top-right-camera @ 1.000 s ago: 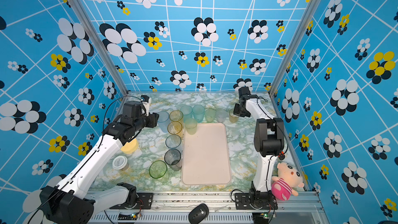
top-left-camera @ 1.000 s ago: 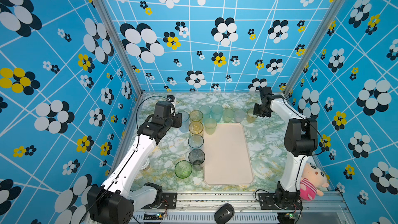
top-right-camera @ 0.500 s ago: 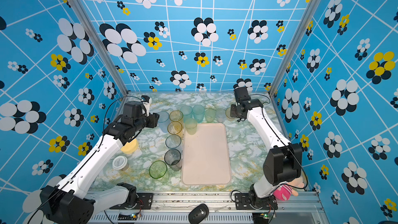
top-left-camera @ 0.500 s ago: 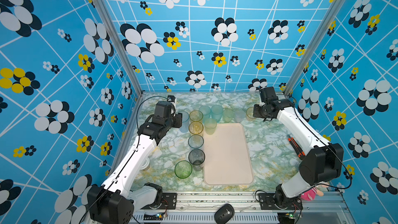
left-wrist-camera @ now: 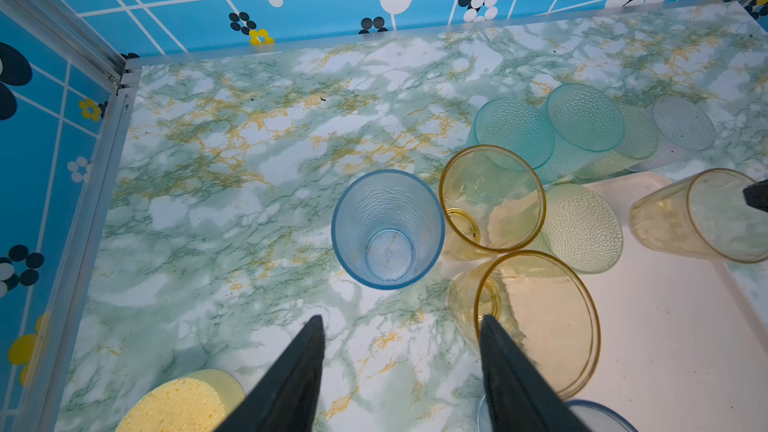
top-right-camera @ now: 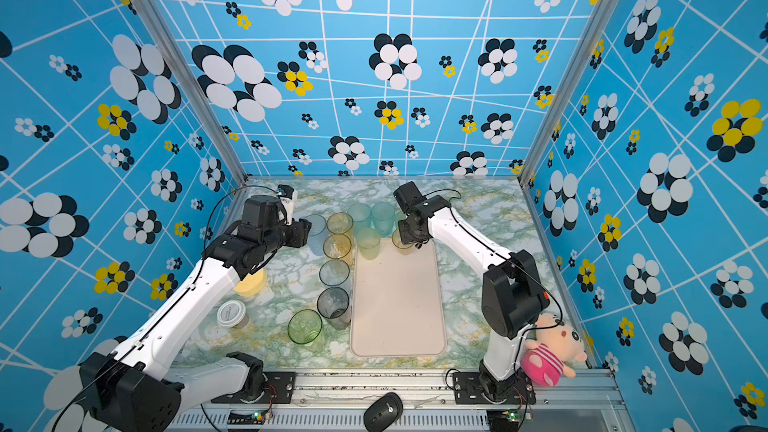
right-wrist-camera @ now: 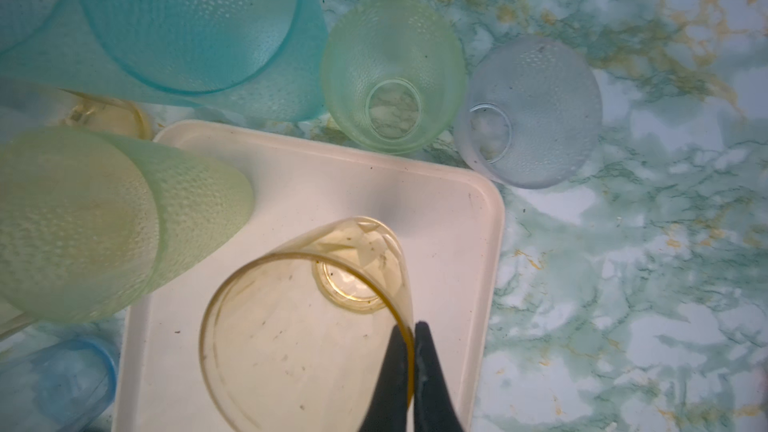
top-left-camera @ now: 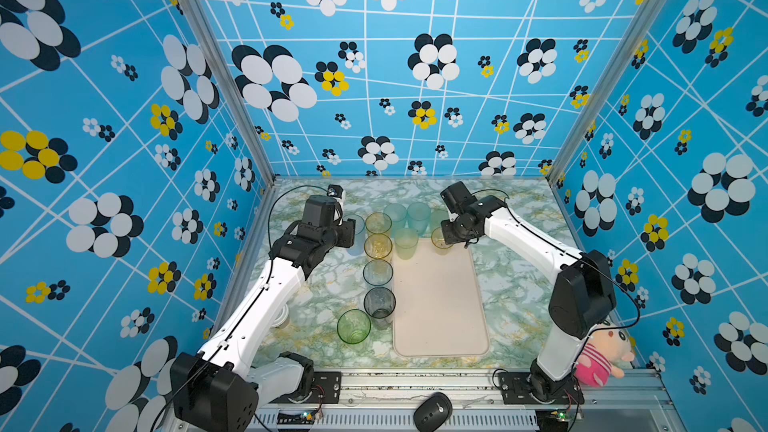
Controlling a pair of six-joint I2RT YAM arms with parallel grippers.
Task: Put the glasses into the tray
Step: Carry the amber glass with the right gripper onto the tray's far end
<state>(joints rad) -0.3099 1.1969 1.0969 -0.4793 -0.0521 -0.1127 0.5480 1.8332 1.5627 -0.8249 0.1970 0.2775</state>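
Note:
My right gripper [right-wrist-camera: 409, 326] is shut on the rim of an amber glass [right-wrist-camera: 303, 326], which hangs tilted over the far right corner of the cream tray [right-wrist-camera: 291, 184]. In both top views the same amber glass [top-left-camera: 440, 238] shows at the tray's [top-left-camera: 440, 305] far end. A pale green glass [right-wrist-camera: 83, 222] stands on the tray's far left corner. My left gripper [left-wrist-camera: 401, 317] is open over bare table, short of a blue ribbed glass [left-wrist-camera: 388, 228]. Two amber glasses [left-wrist-camera: 492, 197] stand beside it, with teal glasses [left-wrist-camera: 515, 135] behind.
A clear glass [top-left-camera: 377, 272], a smoky grey glass [top-left-camera: 379, 303] and a green glass [top-left-camera: 353, 326] line the tray's left side. A yellow sponge disc [top-right-camera: 249, 284] and a white lid [top-right-camera: 230, 313] lie under my left arm. A plush toy [top-right-camera: 548, 351] sits front right.
My right gripper has carried the amber glass from the back right of the table leftward and nearer, to the tray's far right corner. The left arm has stayed still.

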